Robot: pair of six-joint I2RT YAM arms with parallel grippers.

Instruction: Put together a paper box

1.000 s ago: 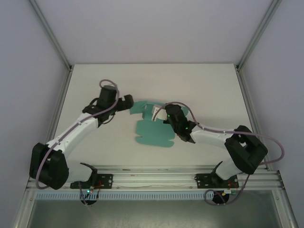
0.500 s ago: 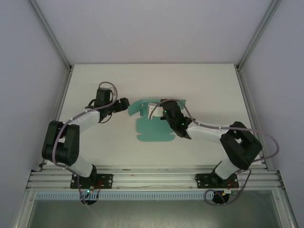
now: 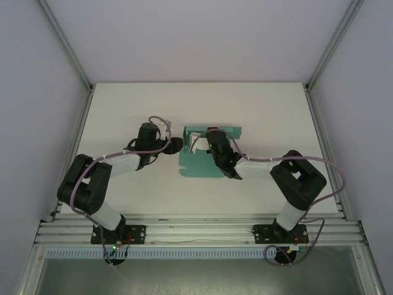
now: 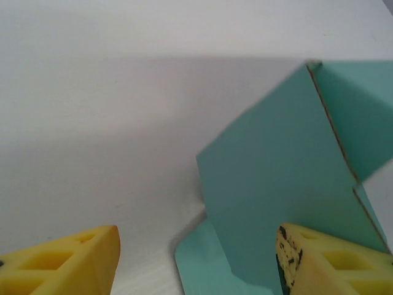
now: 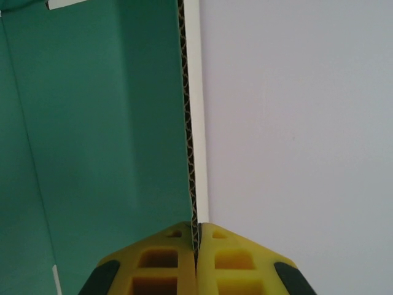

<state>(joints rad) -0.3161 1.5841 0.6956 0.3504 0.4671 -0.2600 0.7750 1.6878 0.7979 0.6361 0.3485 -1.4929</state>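
The paper box (image 3: 199, 165) is a teal card sheet lying mid-table, its back panel (image 3: 212, 130) folded upright. My right gripper (image 3: 204, 137) is shut on the edge of a raised flap. In the right wrist view the corrugated edge (image 5: 191, 135) runs straight up from between the closed yellow fingertips of the right gripper (image 5: 198, 230), with teal card (image 5: 104, 123) to the left. My left gripper (image 3: 179, 145) sits at the sheet's left side, open. In the left wrist view an upright teal panel (image 4: 276, 172) stands just in front of the left gripper (image 4: 198, 236), its right finger (image 4: 325, 261) against the panel.
The white table (image 3: 276, 110) stretches bare to the right and back of the sheet. Grey frame posts (image 3: 64, 43) rise at the back corners. A metal rail (image 3: 196, 230) carrying both arm bases runs along the near edge.
My left gripper has moved right to the sheet's left edge and its jaws have narrowed. The right gripper has moved the card slightly back, keeping the back part upright.
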